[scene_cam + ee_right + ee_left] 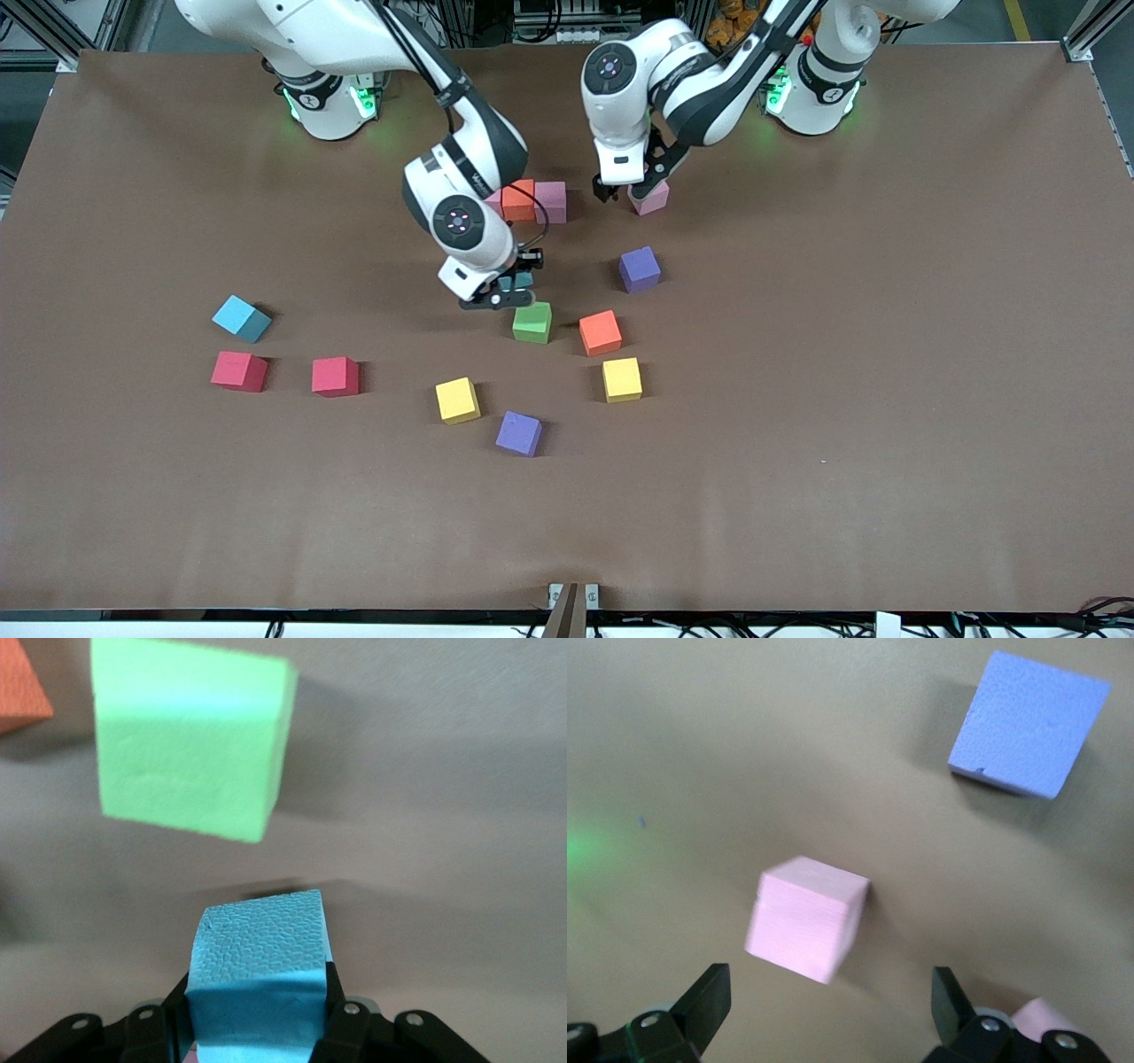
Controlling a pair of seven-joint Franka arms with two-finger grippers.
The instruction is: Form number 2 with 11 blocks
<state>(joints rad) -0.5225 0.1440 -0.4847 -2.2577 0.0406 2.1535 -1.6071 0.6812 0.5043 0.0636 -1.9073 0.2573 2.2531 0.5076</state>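
My right gripper (512, 291) is shut on a blue block (258, 967) and holds it just above the table beside a green block (532, 322), which also shows in the right wrist view (190, 744). My left gripper (631, 188) is open over a pink block (651, 198); in the left wrist view that pink block (806, 917) lies a little ahead of the spread fingers (709, 999). An orange block (518, 199) and a pink block (551, 201) stand side by side in a short row. No whole number 2 is in view.
Loose blocks lie on the brown table: purple (639, 268), orange (600, 332), two yellow (622, 379) (457, 400), purple (518, 433), two red (336, 376) (239, 370) and blue (241, 318) toward the right arm's end.
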